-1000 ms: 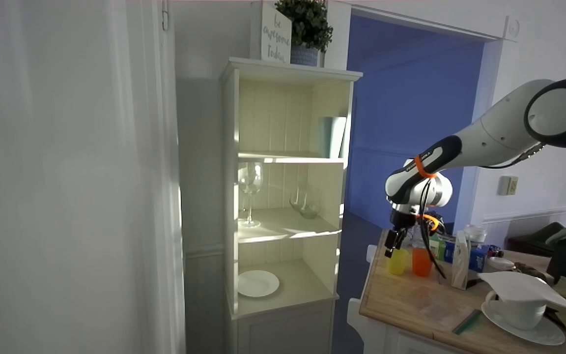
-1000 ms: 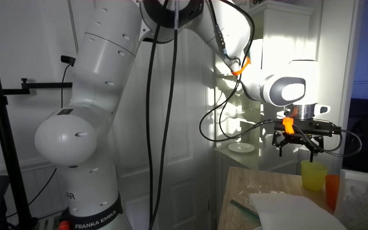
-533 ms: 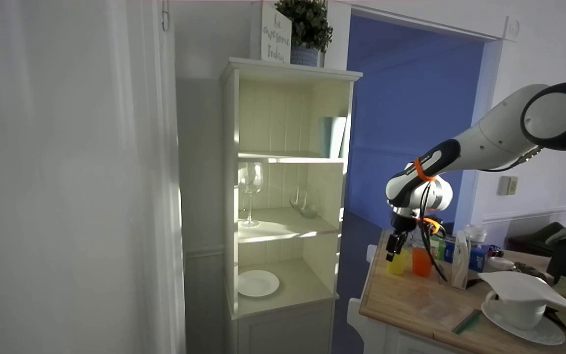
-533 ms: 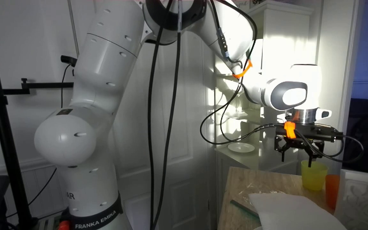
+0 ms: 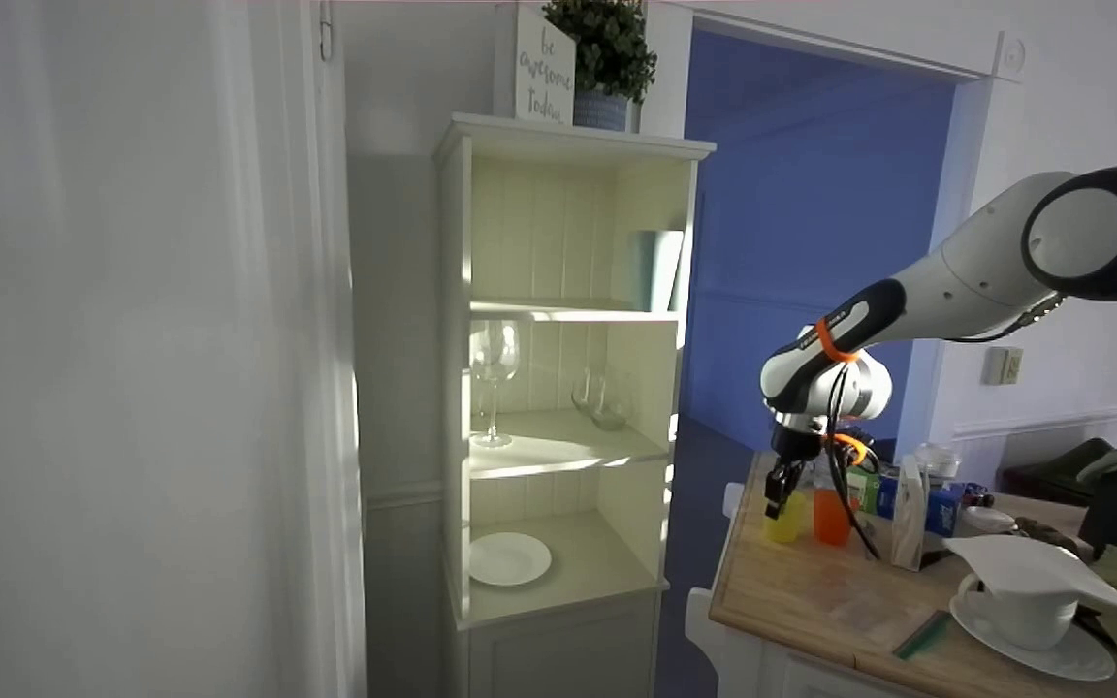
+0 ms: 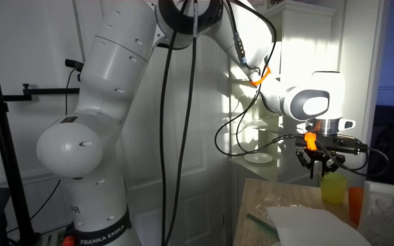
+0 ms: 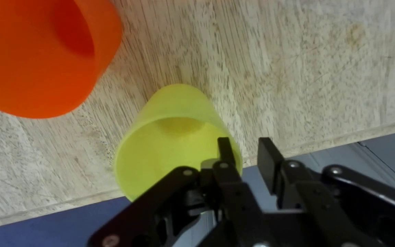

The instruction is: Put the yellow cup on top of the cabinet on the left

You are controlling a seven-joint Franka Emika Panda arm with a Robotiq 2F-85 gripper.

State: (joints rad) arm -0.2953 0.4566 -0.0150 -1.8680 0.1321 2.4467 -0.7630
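The yellow cup (image 6: 333, 189) stands upright by the edge of a wooden counter. My gripper (image 6: 317, 174) points down at the cup's rim, its fingers partway together with a gap still between them. In the wrist view, one finger (image 7: 225, 149) overlaps the mouth of the yellow cup (image 7: 170, 147), and the opposite finger (image 7: 269, 157) lies outside it. The cup's near wall lies in that gap, and I cannot tell whether either finger touches it. The tall cream cabinet (image 5: 583, 136) has a sign and a potted plant on its top.
An orange cup (image 7: 39, 68) stands close beside the yellow one. Farther along the counter (image 5: 811, 611) are boxes, a white panel (image 6: 392, 205) and a white cup (image 5: 1019, 616) covered by paper. Cabinet shelves hold a wine glass (image 5: 494, 359) and a plate (image 5: 510, 559).
My gripper has come down to rim height, and its fingers have moved much closer together. The yellow cup has shifted slightly to the left in an exterior view.
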